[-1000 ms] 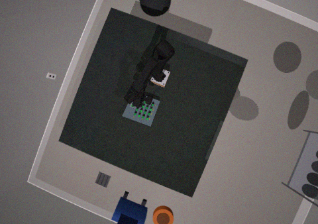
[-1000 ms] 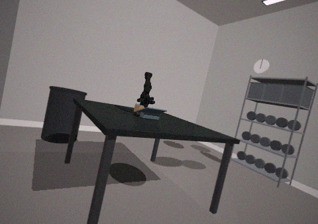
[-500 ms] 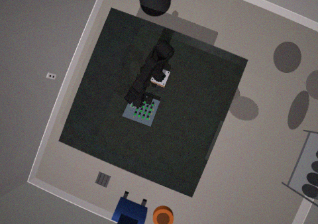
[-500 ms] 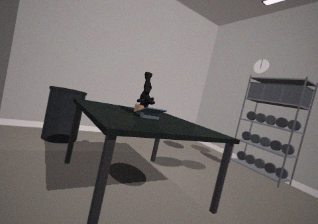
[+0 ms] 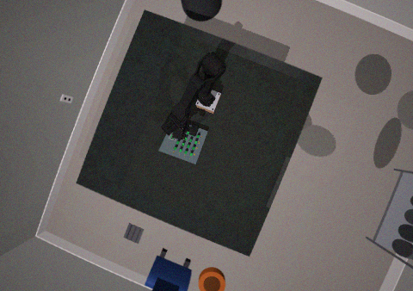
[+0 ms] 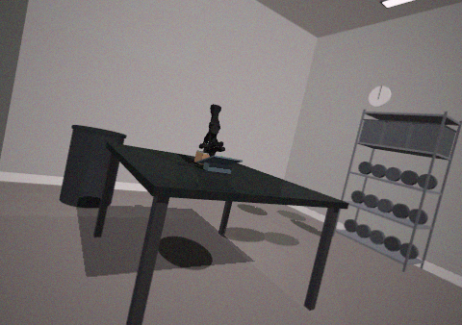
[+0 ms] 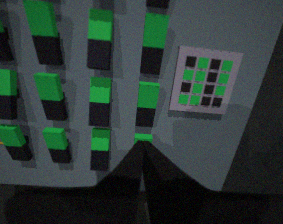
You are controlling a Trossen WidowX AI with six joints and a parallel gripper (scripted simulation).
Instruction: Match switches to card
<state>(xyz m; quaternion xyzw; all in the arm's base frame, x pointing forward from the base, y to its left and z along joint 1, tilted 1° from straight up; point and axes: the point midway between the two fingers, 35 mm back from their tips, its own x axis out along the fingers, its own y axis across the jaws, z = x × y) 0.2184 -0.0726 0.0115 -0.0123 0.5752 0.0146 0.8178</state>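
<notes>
Your closed, empty fingers (image 5: 182, 138) meet the nearest right-hand switch (image 7: 143, 137) | card (image 7: 206, 82) lies beyond, rightward

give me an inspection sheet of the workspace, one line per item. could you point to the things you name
surface: dark table (image 5: 142, 162) (image 6: 226, 183), no damage made out
job's things: pale switch panel (image 5: 167, 146) (image 7: 192, 150) with green and dark switches; small card (image 7: 176, 102) on it, right of the grid
clutter: nothing seen among the switches
grippers: pincer (image 7: 142, 145) shut, tips at the nearest switch of the column beside the card; contact cannot be told
cables: nothing seen
surroundings: dark bin (image 5: 201, 0) (image 6: 91, 166), blue chair (image 5: 174, 269), orange round object (image 5: 200, 280), shelf rack (image 6: 353, 158), wall clock (image 6: 379, 96)
</notes>
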